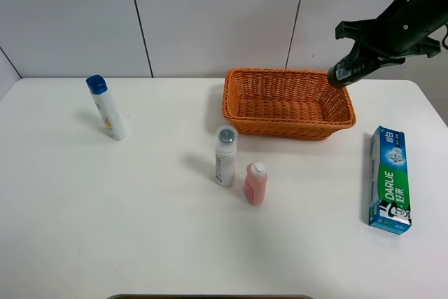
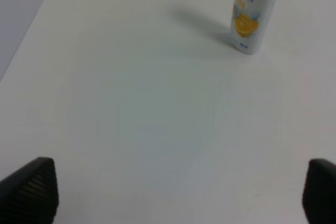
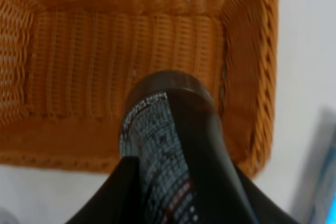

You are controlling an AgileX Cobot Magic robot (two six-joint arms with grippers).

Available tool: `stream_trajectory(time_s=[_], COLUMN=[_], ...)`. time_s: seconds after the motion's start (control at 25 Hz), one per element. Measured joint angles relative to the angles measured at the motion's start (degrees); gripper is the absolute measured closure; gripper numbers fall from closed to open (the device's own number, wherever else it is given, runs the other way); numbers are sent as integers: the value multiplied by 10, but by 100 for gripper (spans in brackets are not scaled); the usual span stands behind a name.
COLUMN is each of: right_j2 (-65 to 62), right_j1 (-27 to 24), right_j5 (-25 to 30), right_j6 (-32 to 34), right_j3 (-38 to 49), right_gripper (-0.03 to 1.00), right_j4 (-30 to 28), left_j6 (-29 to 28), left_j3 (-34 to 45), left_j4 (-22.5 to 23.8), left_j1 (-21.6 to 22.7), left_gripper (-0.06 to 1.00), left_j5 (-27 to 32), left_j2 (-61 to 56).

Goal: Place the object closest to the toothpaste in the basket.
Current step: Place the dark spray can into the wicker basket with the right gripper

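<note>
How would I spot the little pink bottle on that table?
Find the orange wicker basket on the white table. Two small bottles stand just in front of it; the pink bottle is the one nearer the toothpaste box. It is shorter than the grey-capped bottle beside it.

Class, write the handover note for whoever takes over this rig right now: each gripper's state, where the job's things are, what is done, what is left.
Right gripper: shut on a dark bottle, held above the right end of the basket.
Left gripper: open, empty, over bare table near the blue-capped white bottle.
Toothpaste box: lying flat, right of the basket.
Done: bottle lifted, now over the basket.
Left: lower and release it inside; the basket holds nothing yet.
</note>
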Motion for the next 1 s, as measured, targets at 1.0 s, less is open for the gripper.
stream_trajectory(time_s=[1.0], right_j2=[193], right_j1=[0], right_j5=[-148], right_j6=[-24], right_j3=[-30], right_gripper=[55], right_j4=[36], left_j6=[0], left_j3=[0], left_j4=[0], left_j1=[0], left_gripper=[0], left_j5=[0], left_j2=[0])
